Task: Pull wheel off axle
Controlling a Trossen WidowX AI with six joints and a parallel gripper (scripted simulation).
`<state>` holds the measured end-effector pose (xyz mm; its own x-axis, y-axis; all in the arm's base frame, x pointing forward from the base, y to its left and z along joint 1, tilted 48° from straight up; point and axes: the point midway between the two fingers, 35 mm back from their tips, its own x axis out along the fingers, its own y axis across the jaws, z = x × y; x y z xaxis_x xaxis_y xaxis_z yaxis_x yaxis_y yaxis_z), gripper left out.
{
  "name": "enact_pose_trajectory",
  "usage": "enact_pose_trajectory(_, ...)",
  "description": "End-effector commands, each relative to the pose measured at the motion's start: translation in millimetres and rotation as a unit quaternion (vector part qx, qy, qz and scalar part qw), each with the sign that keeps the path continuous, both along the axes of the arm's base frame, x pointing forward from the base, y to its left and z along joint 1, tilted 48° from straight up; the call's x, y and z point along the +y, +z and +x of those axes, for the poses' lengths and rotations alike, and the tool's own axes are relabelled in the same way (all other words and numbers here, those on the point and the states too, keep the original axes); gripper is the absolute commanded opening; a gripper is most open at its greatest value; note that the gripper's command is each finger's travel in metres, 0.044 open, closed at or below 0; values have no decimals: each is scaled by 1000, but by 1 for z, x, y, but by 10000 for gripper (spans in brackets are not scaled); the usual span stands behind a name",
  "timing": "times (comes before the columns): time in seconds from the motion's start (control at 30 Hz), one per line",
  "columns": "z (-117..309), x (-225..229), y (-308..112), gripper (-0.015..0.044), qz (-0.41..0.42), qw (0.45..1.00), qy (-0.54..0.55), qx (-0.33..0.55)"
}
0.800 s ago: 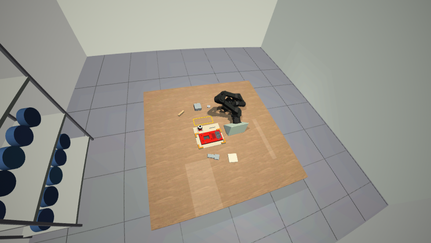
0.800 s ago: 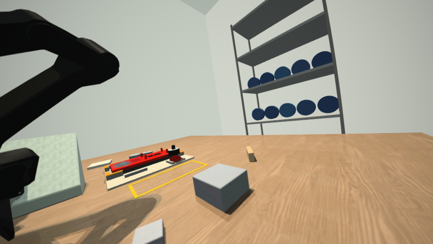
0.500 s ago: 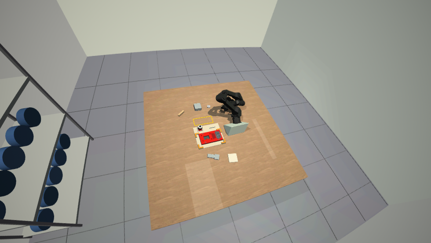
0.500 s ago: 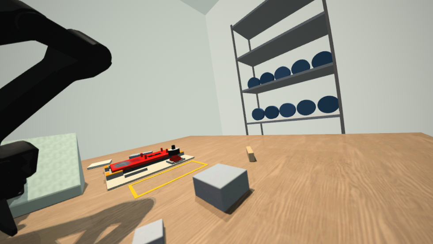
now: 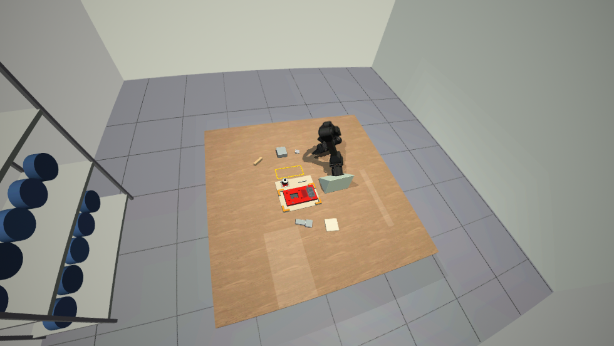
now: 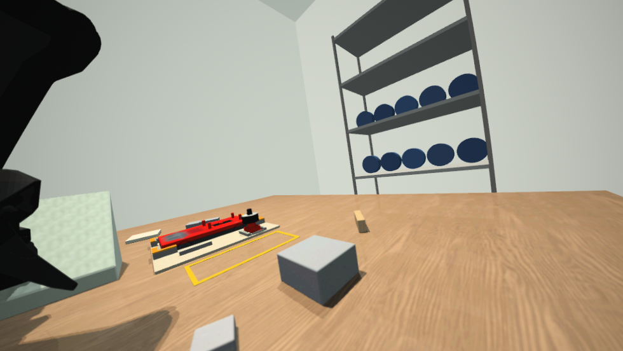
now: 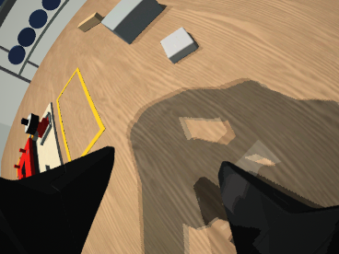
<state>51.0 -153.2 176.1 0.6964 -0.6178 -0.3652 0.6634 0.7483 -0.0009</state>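
Observation:
The black-and-white wheel [image 5: 284, 182] [image 6: 250, 217] [image 7: 32, 123] sits on the upright axle, above a dark red piece at one corner of the cream board [image 5: 294, 182] [image 6: 168, 263] [image 7: 48, 148]. The marked area [image 5: 291, 176] [image 6: 191, 275] [image 7: 91, 98] is a yellow outline on the table beside that board, with nothing inside it. My gripper [image 5: 316, 152] [image 7: 169, 162] is open and empty above the table, to the side of the outline and away from the wheel. In the exterior view only part of it shows at the left edge.
A red plate [image 5: 296, 198] [image 6: 196, 231] lies on the board. A pale green wedge [image 5: 337, 183] [image 6: 76, 235] stands near the arm base. A grey block [image 5: 281, 151] [image 6: 316, 255] [image 7: 131, 20], a small light block [image 5: 297, 151] [image 7: 177, 43] and a wooden stick [image 5: 257, 161] [image 6: 360, 221] lie beyond the outline.

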Motion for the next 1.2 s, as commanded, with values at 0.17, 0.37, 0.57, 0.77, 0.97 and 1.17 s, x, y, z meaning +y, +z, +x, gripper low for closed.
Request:
enact_pose_trajectory(0.17, 13, -2, 2, 300, 113, 991, 65, 28)
enact_pose_trajectory(0.37, 22, -6, 4, 300, 174, 979, 91, 58)
enact_pose_trajectory(0.57, 32, -12, 7, 300, 223, 965, 106, 94)
enact_pose_trajectory(0.77, 45, -19, 11, 300, 260, 950, 109, 132)
enact_pose_trajectory(0.97, 67, -17, 10, 300, 247, 940, 155, 175)
enact_pose_trajectory(1.17, 86, -19, 9, 300, 251, 932, 168, 199)
